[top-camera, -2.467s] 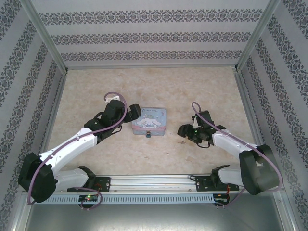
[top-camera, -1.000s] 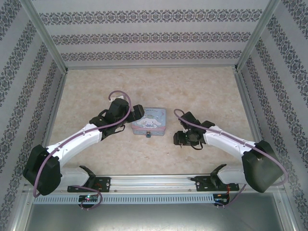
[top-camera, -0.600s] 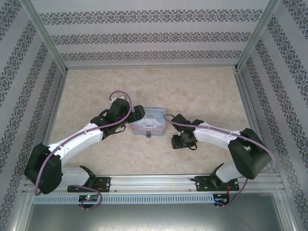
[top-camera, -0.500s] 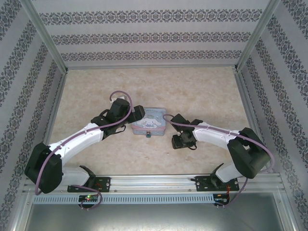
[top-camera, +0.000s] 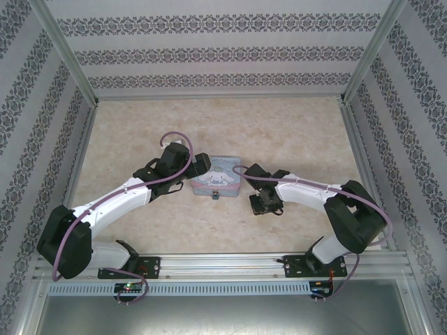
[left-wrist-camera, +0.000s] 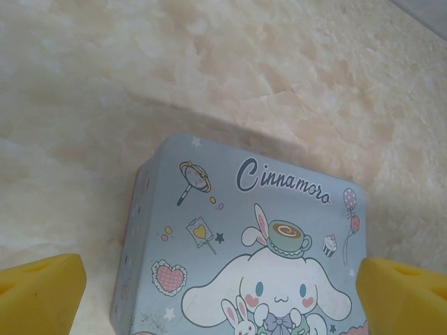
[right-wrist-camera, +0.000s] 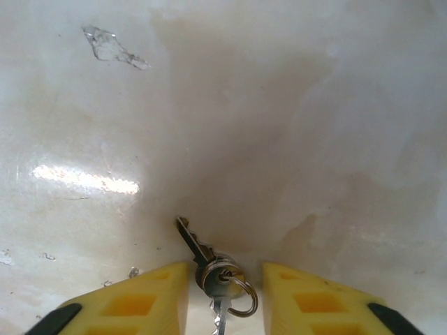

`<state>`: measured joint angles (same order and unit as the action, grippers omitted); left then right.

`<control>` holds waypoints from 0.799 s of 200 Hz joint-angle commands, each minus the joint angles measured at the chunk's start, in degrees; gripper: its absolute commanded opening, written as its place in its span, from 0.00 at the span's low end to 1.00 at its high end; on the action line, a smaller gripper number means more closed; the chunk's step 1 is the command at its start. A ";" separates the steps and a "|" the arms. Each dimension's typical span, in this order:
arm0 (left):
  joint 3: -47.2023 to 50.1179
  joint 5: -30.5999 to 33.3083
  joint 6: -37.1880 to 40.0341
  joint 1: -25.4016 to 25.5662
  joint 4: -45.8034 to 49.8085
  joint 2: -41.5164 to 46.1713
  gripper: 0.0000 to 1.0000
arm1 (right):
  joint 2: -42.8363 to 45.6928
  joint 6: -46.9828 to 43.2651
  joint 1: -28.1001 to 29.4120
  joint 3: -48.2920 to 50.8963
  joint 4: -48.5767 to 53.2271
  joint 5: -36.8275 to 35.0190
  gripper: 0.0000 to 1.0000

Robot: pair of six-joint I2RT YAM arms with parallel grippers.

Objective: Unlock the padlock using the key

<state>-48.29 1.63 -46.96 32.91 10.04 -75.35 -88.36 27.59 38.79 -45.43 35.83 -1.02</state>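
The padlock (top-camera: 216, 196) is a tiny dark lock hanging at the near edge of the pastel cartoon tin (top-camera: 218, 176). The key (right-wrist-camera: 208, 257) lies flat on the table with a second key on a small ring. My right gripper (right-wrist-camera: 225, 278) straddles the key head. Its yellow fingers (right-wrist-camera: 150, 296) stand narrowly apart, with a gap still showing on the ring's right side. In the top view the right gripper (top-camera: 260, 204) is low over the table, right of the tin. My left gripper (left-wrist-camera: 220, 276) hangs wide open above the tin lid (left-wrist-camera: 244, 237); in the top view it (top-camera: 199, 165) is at the tin's left edge.
The beige marbled tabletop (top-camera: 279, 125) is walled by patterned panels on three sides. A metal rail (top-camera: 223, 265) carrying the arm bases runs along the near edge. A small scuff (right-wrist-camera: 112, 47) marks the table ahead of the right gripper.
The right arm has swung left toward the tin and lowered onto the keys, and its fingers have narrowed around them. The left arm has shifted slightly toward the tin, still wide open.
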 commanded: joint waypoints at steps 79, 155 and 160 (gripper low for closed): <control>-1.04 -0.66 -0.86 -0.12 1.08 0.90 0.99 | 2.65 -1.31 -1.40 1.62 -4.46 4.22 0.00; -1.29 -5.37 -3.36 -0.12 -0.37 0.66 0.99 | 17.69 0.49 -7.91 3.44 -7.95 20.00 0.00; -1.38 -6.21 -3.65 -0.12 -0.82 0.57 0.99 | 18.38 0.38 -8.61 3.35 -8.81 22.40 0.00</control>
<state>-48.29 -0.99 -48.58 32.91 10.07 -75.33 -73.91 27.18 32.38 -42.81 30.28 11.11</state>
